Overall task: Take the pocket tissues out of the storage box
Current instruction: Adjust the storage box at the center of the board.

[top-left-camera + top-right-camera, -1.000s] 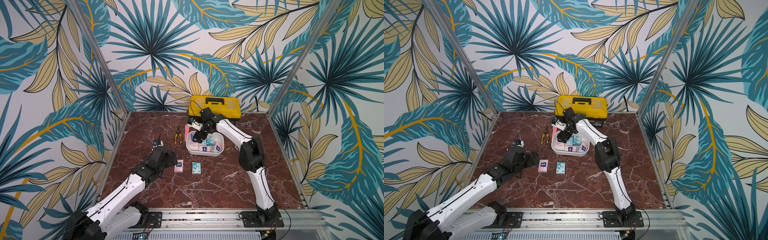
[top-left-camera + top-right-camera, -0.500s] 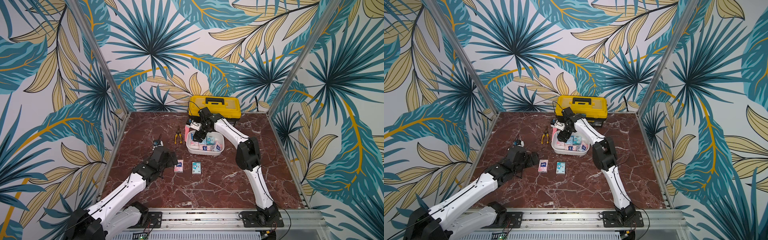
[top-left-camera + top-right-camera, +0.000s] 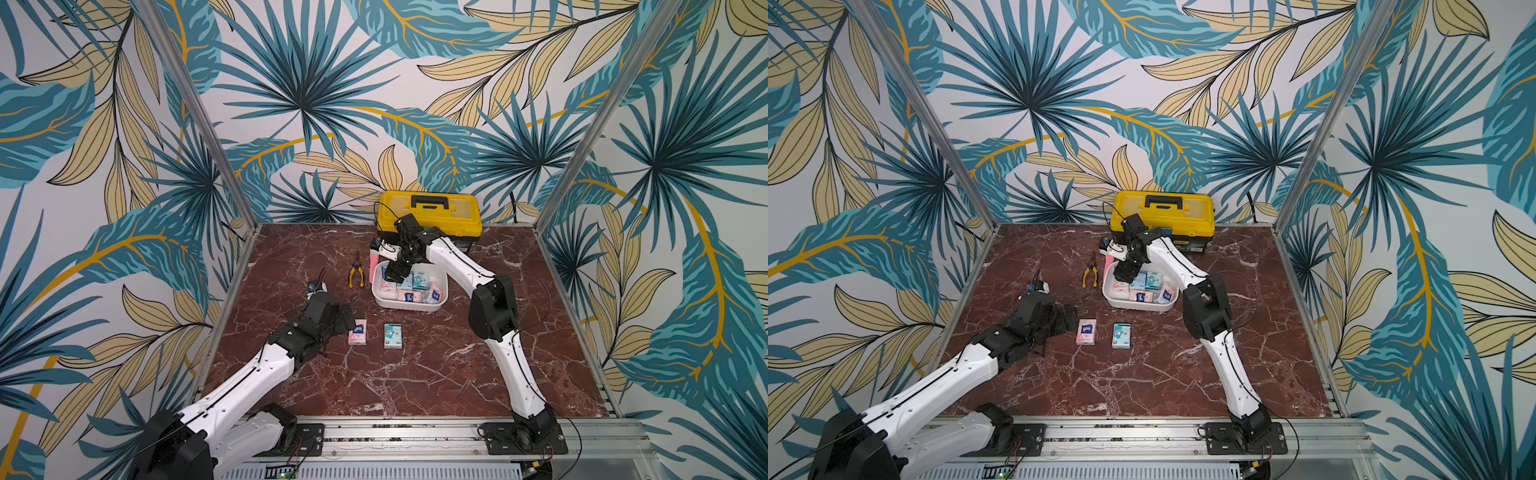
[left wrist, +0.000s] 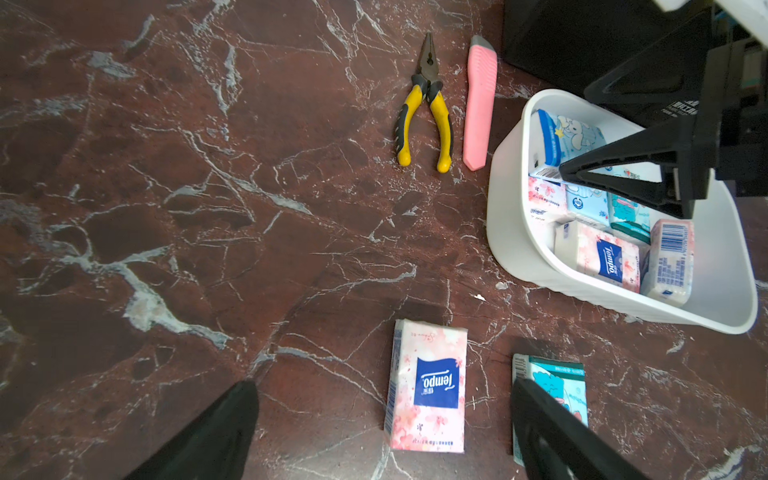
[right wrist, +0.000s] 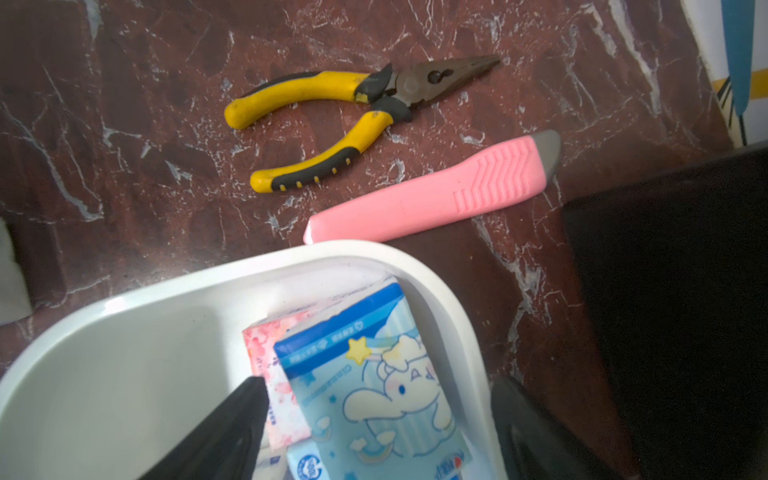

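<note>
Marble-patterned tabletop (image 3: pixel 415 374) carries all the things. Toward its left edge the left gripper (image 3: pixel 340 318) hangs low, with jaws fully spread and empty. It is just beside a pink Tempo pack (image 3: pixel 358 332) and a teal cartoon pack (image 3: pixel 393 336), which lie flat, side by side but apart, near the middle of the tabletop. Probably this is the place for packs already taken out. Nearer the far edge, yellow-handled pliers (image 4: pixel 424 108) and a pink utility knife (image 4: pixel 480 104) lie just beside the white storage box (image 3: pixel 409 308), where the other pocket tissues (image 3: pixel 415 286) are piled loosely. The right gripper (image 3: pixel 395 272) dips into the box's far-left corner, its jaws apart on both sides of a light blue cartoon pack (image 5: pixel 374 386), and I judge it is not gripping the pack. Only the right wrist view shows this straddle, because the top views hide it behind the arm. The top views alone show the yellow toolbox (image 3: pixel 430 210) whole, at the far edge.
</note>
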